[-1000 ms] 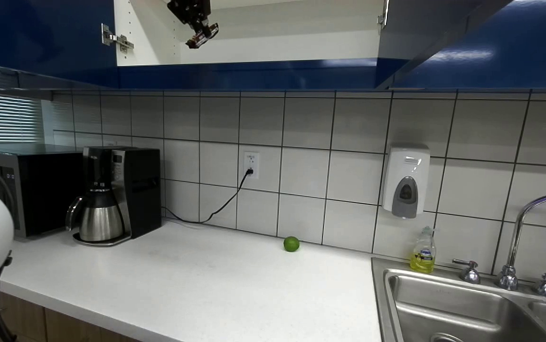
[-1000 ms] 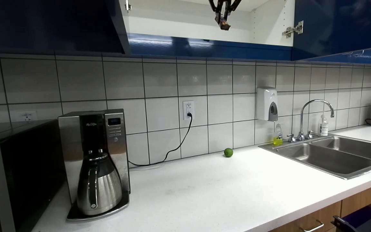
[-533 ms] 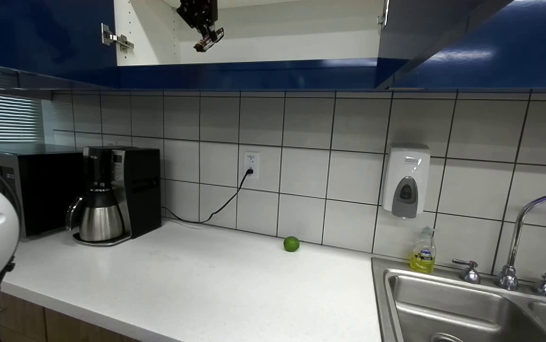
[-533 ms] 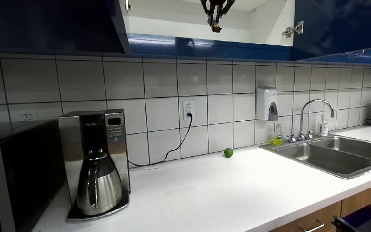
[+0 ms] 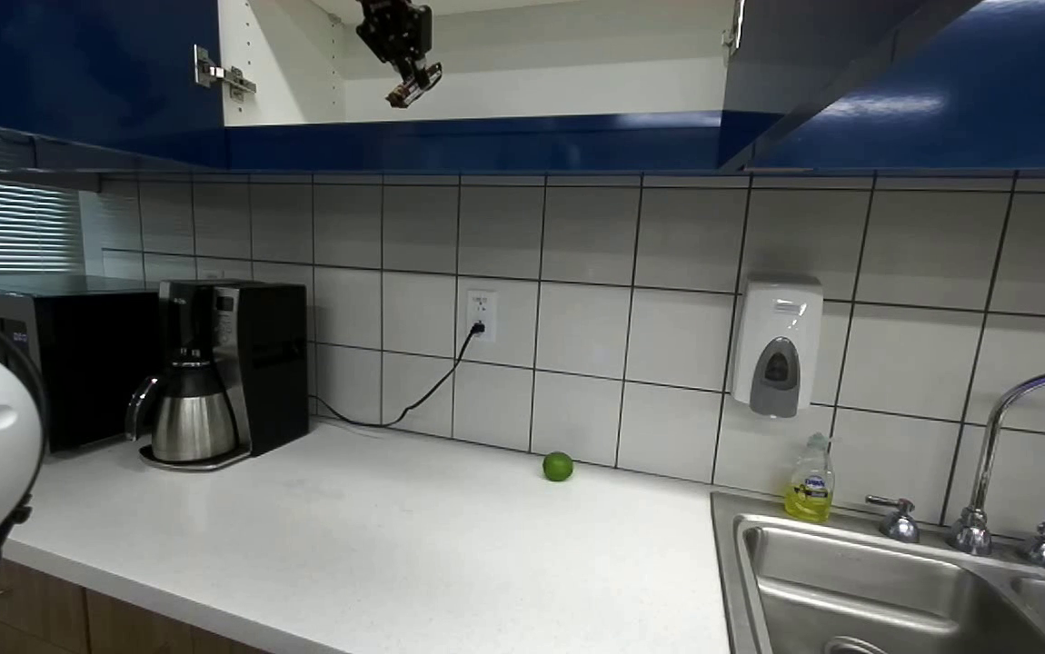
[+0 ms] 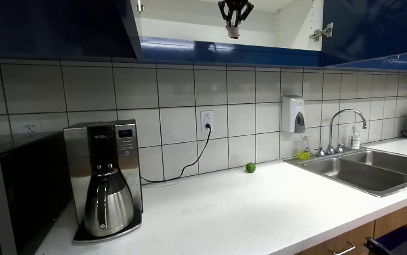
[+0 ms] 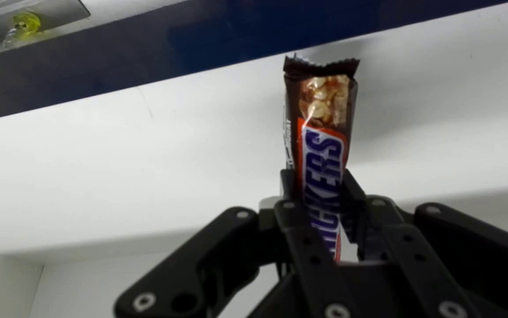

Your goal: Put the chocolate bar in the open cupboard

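The chocolate bar [image 7: 322, 154] is a dark brown Snickers wrapper with red-edged lettering. My gripper [image 7: 318, 183] is shut on it, one finger on each long side, and its far end sticks out beyond the fingertips. In both exterior views the gripper [image 5: 412, 76] [image 6: 233, 24] hangs down in front of the white interior, with the bar [image 5: 414, 88] [image 6: 233, 32] tilted at its tips. The open cupboard [image 5: 559, 82] [image 6: 185, 26] has a white inside and blue frame. In the wrist view the bar is over the cupboard's white floor [image 7: 126, 176]; whether they touch cannot be told.
The cupboard's blue bottom edge [image 5: 486, 145] runs below the bar. Blue doors [image 5: 77, 82] [image 6: 373, 28] stand open at the sides. Below, the counter holds a coffee maker [image 5: 277, 363], a microwave [image 5: 95, 363], a green lime [image 5: 558, 467] and a sink [image 5: 850, 581].
My gripper, still shut on the bar, has moved level toward the cupboard's back. It has also shifted sideways across the opening. The lime and counter items have not moved.
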{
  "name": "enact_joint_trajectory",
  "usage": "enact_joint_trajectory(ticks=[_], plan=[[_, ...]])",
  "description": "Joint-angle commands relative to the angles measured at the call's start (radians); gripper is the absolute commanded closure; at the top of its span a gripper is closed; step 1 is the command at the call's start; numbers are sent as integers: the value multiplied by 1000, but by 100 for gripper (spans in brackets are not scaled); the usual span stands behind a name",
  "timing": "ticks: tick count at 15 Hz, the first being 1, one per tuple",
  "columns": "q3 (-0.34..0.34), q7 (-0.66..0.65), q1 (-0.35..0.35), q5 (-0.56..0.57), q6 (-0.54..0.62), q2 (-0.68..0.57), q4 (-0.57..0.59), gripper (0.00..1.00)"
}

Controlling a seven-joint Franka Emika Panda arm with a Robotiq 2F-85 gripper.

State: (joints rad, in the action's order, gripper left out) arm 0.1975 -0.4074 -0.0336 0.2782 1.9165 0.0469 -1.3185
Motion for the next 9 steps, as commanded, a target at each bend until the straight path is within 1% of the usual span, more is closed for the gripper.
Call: enact_joint_trajectory(ticks=[1, 9], plan=[[0, -26, -2, 15, -26, -54, 80, 94], [-9, -40, 4, 14, -34, -139, 163, 94]])
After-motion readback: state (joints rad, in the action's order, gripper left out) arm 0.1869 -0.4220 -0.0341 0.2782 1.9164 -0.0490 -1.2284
